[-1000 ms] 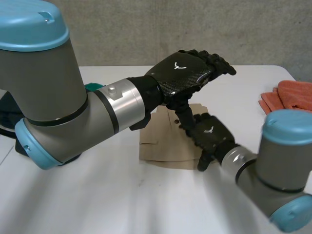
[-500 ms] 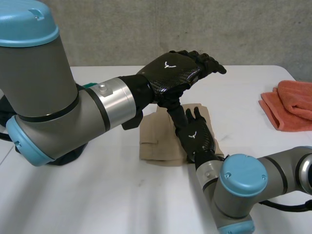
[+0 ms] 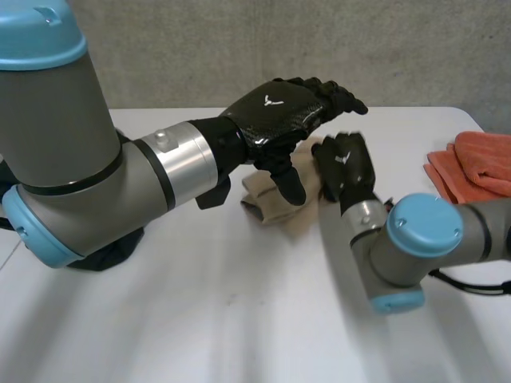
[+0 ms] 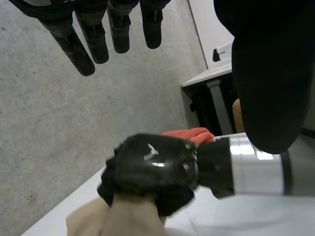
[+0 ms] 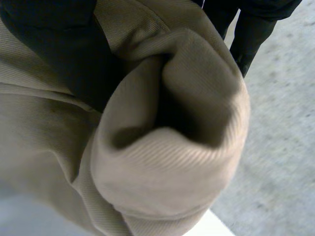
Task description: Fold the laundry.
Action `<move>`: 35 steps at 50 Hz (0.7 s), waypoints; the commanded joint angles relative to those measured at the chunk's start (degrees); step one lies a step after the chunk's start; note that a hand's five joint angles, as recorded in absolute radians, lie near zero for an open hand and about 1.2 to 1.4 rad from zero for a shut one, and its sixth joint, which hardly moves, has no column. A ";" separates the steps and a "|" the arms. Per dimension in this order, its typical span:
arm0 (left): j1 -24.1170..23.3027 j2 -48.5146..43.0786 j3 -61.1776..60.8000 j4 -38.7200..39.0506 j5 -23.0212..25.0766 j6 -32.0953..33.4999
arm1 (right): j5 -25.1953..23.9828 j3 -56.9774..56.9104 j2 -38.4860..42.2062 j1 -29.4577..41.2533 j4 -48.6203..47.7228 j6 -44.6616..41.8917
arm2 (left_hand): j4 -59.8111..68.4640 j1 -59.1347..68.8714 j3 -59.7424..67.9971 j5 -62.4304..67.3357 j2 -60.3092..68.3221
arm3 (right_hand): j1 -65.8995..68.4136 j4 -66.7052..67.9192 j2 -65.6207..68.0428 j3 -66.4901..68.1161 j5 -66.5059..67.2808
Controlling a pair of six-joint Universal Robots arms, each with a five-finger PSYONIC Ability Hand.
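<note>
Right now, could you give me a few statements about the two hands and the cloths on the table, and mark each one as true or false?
1. The left hand is open above the tan garment and holds nothing. True.
2. The right hand is closed on the orange towel. False: its fingers are curled round the tan garment, and the orange towel lies apart from both hands.
3. The tan garment lies flat and fully spread out. False: it is bunched, with one part rolled over in the right hand.
4. The orange towel rests on the white table, on the robot's right side. True.
</note>
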 commanded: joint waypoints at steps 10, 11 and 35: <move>0.80 2.82 3.23 -0.73 0.00 -2.66 | -2.10 -20.63 -1.15 -21.82 3.02 10.01 | -1.54 -1.75 -1.69 -2.47 -1.64 | 21.91 11.87 14.62 14.08 16.90; 0.62 2.73 3.49 -0.73 0.00 -2.92 | -2.80 -22.99 0.33 -24.97 3.63 11.33 | -1.54 -1.75 -1.69 -2.47 -1.64 | 21.91 11.87 14.62 14.08 16.90; -0.96 -2.10 4.11 -0.73 -0.35 -1.95 | -28.73 -34.36 25.93 -52.16 7.94 23.73 | -1.54 -1.75 -1.69 -2.47 -1.64 | 16.56 6.52 9.26 8.73 11.55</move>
